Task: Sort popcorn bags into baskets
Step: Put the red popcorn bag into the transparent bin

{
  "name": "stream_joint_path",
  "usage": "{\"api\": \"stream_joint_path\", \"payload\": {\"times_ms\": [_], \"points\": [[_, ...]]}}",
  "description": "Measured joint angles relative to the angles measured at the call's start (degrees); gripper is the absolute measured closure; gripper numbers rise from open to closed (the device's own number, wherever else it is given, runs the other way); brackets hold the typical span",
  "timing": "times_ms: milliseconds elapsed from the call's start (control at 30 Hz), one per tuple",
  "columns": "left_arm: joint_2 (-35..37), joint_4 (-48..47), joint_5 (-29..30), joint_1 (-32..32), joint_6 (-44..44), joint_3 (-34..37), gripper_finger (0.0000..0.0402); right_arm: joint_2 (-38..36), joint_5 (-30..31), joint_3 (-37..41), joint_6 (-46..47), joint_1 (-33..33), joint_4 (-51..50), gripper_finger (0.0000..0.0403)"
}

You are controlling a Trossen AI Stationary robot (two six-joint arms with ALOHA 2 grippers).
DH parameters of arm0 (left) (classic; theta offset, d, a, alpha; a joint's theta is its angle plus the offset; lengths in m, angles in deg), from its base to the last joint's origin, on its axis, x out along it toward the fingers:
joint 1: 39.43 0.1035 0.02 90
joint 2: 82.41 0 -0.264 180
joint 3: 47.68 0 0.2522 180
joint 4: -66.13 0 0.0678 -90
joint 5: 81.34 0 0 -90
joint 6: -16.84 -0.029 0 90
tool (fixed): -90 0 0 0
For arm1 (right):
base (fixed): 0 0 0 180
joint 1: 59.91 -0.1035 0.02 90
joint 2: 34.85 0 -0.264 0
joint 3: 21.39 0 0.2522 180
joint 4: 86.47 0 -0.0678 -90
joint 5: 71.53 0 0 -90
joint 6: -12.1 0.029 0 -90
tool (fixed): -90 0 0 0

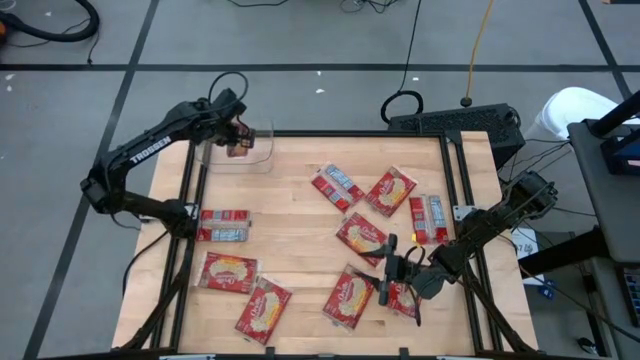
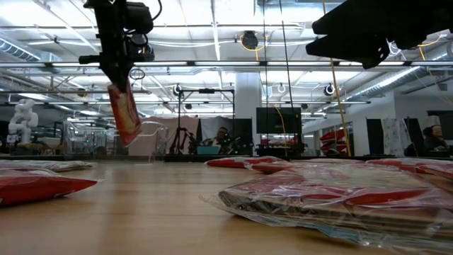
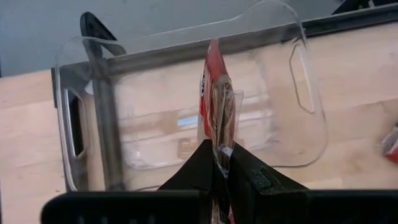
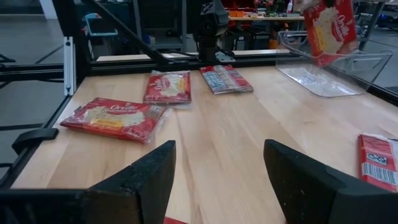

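My left gripper (image 1: 237, 133) hovers over the clear plastic bin (image 1: 262, 160) at the table's far left corner, shut on one red popcorn packet (image 2: 124, 113). In the left wrist view this packet (image 3: 214, 99) shows edge-on above the bin (image 3: 298, 124). My right gripper (image 1: 386, 270) is open and raised over the near right part of the table, among loose packets (image 1: 362, 237), (image 1: 348, 297). Its fingers point toward the table's left, and nothing lies between them (image 4: 217, 180). My left gripper pinches the packet's upper end (image 3: 219, 146) between its two fingers, coming from above and pointing down. The packet hangs upright below the fingers, lifted clear, with its lower end (image 2: 129, 138) over the bin.
Several more packets lie flat on the wood: three near the far right (image 1: 337, 187), (image 1: 390, 191), (image 1: 430, 218), one face down at the left (image 1: 224, 225), and two near the left front (image 1: 228, 272), (image 1: 263, 307). The table's middle (image 1: 290, 240) has packets on it too. Black rails frame the table.
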Motion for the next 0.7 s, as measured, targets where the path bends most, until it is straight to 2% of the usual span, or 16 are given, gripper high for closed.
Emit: {"api": "stream_joint_path", "payload": {"times_ms": [433,700], "points": [[0.02,7.1,-2.55,0.47,1.19,3.47,0.0373,0.0,0.02,0.0,0.02,0.0,-0.01,0.0165],[0.02,7.94,-4.31,0.47,0.74,4.46,0.0373,0.0,0.04,0.0,0.35,0.0,-0.01,0.0165]]}}
